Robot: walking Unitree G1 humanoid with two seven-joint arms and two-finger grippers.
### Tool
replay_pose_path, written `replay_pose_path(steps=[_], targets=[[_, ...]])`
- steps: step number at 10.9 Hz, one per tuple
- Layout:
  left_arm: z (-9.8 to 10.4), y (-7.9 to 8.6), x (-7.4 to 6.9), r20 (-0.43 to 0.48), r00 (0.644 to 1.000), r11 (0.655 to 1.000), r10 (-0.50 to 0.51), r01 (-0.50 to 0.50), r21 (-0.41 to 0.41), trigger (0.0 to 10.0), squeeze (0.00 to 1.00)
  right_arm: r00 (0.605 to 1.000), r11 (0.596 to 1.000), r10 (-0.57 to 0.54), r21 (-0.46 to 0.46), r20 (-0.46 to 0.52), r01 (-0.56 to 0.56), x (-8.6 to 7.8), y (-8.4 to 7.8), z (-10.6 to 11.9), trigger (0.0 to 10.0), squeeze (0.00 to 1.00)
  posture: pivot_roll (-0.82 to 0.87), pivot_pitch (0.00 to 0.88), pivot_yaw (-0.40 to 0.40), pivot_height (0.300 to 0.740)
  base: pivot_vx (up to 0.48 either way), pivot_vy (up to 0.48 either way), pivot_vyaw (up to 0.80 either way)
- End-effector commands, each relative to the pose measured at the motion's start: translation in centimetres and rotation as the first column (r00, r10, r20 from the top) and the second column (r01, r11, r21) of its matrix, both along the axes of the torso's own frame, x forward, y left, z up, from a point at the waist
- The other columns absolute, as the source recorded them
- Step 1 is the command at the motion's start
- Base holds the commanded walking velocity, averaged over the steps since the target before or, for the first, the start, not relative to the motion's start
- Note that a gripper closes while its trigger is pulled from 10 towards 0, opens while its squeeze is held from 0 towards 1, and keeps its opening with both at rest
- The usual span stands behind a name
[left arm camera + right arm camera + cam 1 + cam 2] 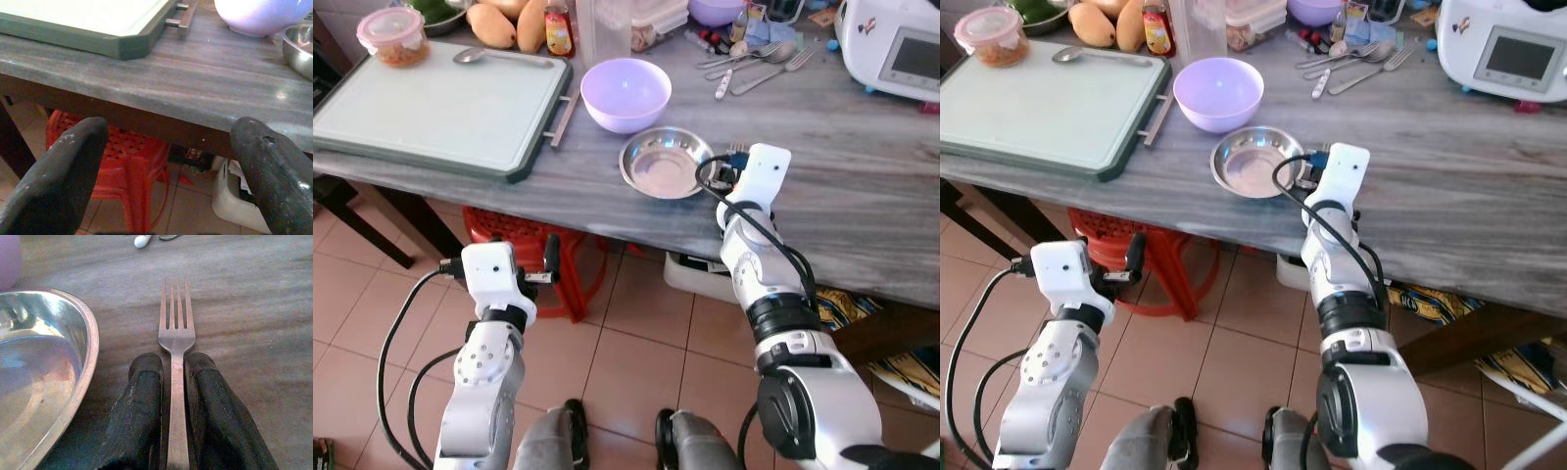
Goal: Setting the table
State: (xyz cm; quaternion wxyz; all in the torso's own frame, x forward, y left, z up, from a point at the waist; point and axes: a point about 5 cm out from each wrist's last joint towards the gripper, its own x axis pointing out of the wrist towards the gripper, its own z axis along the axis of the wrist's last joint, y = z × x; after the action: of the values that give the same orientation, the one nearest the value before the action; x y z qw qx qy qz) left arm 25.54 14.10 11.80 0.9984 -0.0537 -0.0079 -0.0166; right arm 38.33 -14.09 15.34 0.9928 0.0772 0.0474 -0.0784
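Bench (862, 196) with 2 bowls near its front edge: a steel bowl (666, 164), and directly behind it a plastic bowl (626, 93). Just right of the steel bowl lies a fork (176, 382) — clamped between the right gripper (173, 363) fingers. Left: a tray (431, 108) bearing a spoon (499, 57). Below the bench edge — the left gripper (166, 147), a stool (524, 235) behind it.

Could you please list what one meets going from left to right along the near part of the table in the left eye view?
Green-rimmed cutting board → lilac bowl → steel dish → right gripper, its fingers shut on a fork that lies just right of the dish.
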Motion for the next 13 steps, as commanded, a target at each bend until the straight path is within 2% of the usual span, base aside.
replay_pose_path(steps=[1, 5, 7, 10, 13], targets=[[-0.5, 0.0, -0.1, -0.021, 1.000, 1.000, -0.001, 0.001, 0.007, 10.0, 0.00, 0.991, 1.000, -0.018, -0.006, -0.136, 0.017, -0.8, -0.3, -3.0, 10.0, 1.00, -0.01, 0.237, 0.009, 0.740, 0.000, 0.000, 0.00], [-0.4, -0.1, 0.1, -0.016, 1.000, 1.000, -0.005, 0.005, 0.005, 10.0, 0.00, 0.991, 0.998, -0.059, -0.011, -0.117, 0.058, -1.1, -0.7, -2.9, 10.0, 1.00, -0.01, 0.228, 0.005, 0.740, 0.000, 0.000, 0.00], [-0.4, -0.2, 0.3, -0.011, 1.000, 1.000, -0.010, 0.010, 0.005, 10.0, 0.00, 0.996, 0.997, -0.077, -0.007, -0.042, 0.077, -1.2, -1.0, -2.0, 10.0, 1.00, -0.01, 0.220, 0.007, 0.740, 0.000, 0.000, 0.00], [-0.3, -0.2, 0.5, -0.006, 1.000, 1.000, -0.010, 0.010, 0.008, 10.0, 0.00, 0.995, 0.995, -0.096, 0.010, 0.006, 0.096, -1.5, -1.2, -1.7, 10.0, 1.00, -0.01, 0.214, 0.009, 0.740, 0.000, 0.000, 0.00], [-0.1, -0.3, 0.7, 0.009, 1.000, 1.000, -0.013, 0.013, 0.012, 10.0, 0.00, 0.985, 0.994, -0.098, 0.067, 0.141, 0.089, -1.5, -1.0, 0.1, 10.0, 1.00, -0.01, 0.207, 0.011, 0.740, 0.000, 0.000, 0.00]])
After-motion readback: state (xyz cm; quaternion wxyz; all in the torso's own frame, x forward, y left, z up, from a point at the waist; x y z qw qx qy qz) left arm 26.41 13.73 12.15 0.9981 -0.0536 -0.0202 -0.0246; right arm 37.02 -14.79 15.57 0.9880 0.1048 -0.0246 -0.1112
